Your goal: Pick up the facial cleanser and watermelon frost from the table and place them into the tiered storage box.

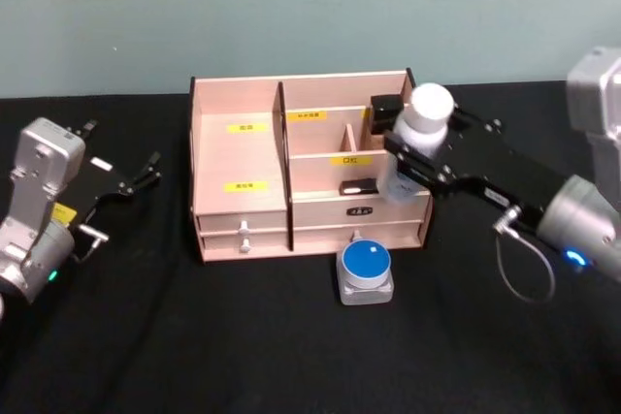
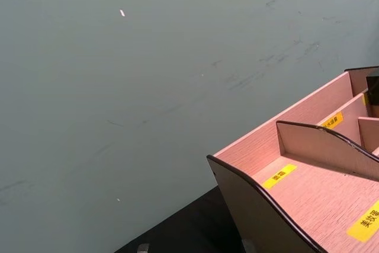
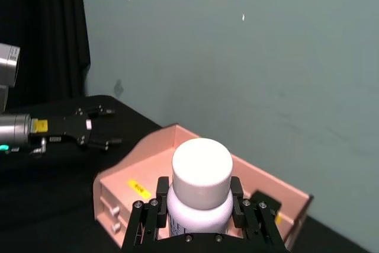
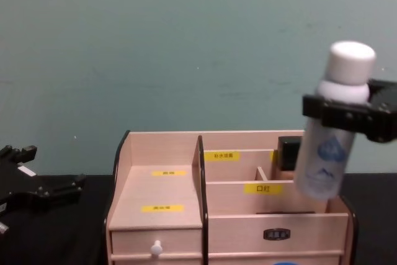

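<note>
My right gripper (image 1: 412, 157) is shut on the facial cleanser (image 1: 424, 128), a tall white bottle with a rounded cap. It holds the bottle (image 4: 332, 134) in the air above the right end of the tiered storage box (image 1: 243, 157), slightly tilted, with the black fingers (image 3: 151, 214) clamped just below the cap (image 3: 201, 173). The watermelon frost (image 1: 366, 271), a squat jar with a blue lid, stands on the table just in front of the box's right half. My left gripper (image 1: 146, 172) rests open and holds nothing, left of the box.
A black-capped item (image 1: 385, 106) stands in the box's back right compartment, close behind the held bottle. A small dark object (image 1: 357, 185) lies in the front right compartment. Black cloth covers the table, and a pale green wall (image 4: 186, 41) rises behind it.
</note>
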